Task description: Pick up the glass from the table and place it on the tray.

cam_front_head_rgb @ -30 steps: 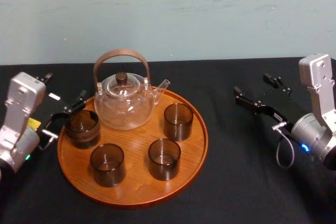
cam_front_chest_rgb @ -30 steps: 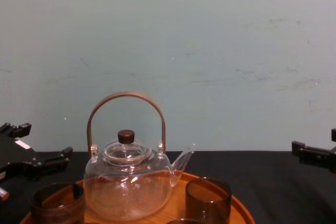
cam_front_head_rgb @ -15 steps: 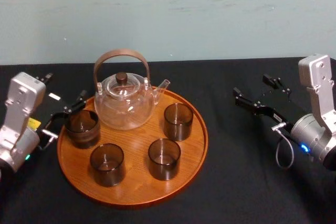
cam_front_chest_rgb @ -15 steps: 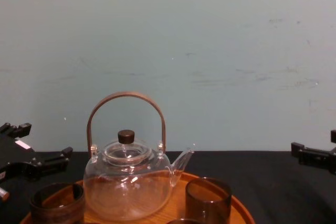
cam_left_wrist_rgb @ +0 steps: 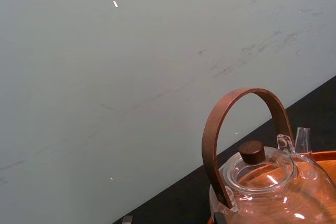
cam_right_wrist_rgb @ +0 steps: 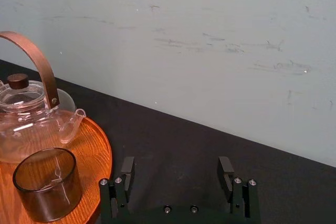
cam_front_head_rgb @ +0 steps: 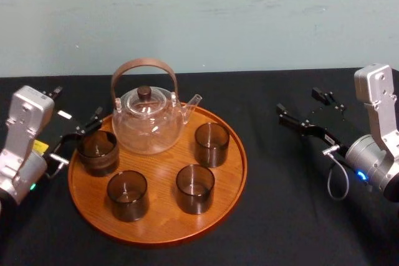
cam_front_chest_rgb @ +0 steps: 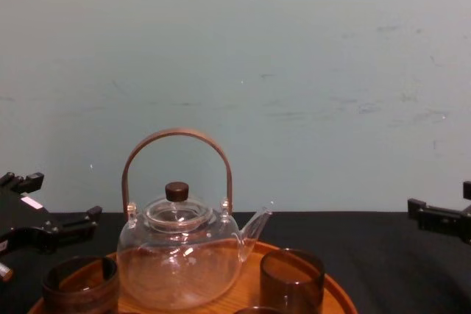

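My left gripper released, frame left, by dark smoky glass on round orange-brown wooden tray; right gripper released too.

Only one small thing differs from a second ago: the right claw has shifted by a trace. Seen from the head, both its fingertips sit slightly lower than they did, so we read the claw as having eased back or down a touch. Seen from the chest, the fingertip on the claw's left side has crept a hair toward the tray lying off that side, though the two are well apart. Most of this drift came in the first half second.
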Controlling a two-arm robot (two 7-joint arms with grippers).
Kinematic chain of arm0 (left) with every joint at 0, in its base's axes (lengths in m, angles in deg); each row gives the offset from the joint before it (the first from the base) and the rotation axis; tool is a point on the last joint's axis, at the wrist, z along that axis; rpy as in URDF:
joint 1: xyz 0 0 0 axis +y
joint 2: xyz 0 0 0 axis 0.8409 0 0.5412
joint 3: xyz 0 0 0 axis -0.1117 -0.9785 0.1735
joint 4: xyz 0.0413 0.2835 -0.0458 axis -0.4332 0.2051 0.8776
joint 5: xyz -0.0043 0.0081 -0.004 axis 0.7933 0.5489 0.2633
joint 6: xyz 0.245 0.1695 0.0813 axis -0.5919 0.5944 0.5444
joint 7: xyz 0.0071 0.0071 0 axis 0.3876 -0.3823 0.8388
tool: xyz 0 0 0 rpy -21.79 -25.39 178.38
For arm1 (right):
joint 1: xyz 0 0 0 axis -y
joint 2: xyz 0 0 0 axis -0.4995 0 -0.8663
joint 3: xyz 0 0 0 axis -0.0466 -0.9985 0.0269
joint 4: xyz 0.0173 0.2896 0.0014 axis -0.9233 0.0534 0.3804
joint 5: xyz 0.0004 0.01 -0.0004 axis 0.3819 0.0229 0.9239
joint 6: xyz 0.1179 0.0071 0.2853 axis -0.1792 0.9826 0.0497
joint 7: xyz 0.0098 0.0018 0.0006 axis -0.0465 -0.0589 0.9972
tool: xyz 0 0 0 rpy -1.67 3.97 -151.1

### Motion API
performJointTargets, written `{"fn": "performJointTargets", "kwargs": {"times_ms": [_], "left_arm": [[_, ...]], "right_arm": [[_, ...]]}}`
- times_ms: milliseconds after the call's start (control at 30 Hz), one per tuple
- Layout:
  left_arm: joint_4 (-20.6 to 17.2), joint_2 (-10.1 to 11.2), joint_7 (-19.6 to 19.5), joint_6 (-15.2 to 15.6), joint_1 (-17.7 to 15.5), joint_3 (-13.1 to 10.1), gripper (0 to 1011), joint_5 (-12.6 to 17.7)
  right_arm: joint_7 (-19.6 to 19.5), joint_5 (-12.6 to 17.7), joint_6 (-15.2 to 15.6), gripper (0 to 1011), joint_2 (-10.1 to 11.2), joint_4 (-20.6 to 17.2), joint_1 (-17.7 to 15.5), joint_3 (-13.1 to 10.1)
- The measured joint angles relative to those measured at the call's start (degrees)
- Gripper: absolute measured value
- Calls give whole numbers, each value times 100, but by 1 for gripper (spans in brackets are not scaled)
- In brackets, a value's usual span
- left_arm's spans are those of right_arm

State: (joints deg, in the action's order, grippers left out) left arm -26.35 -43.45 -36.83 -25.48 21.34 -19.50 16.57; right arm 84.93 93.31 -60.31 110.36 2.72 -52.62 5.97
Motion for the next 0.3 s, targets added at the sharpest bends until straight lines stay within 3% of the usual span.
{"fn": "performJointTargets", "kwargs": {"times_ms": [300], "left_arm": [[0, 0, 0, 0, 0, 0, 1001, 0]], "right_arm": [[0, 7, -1, 1002, 4, -2, 0, 2]]}}
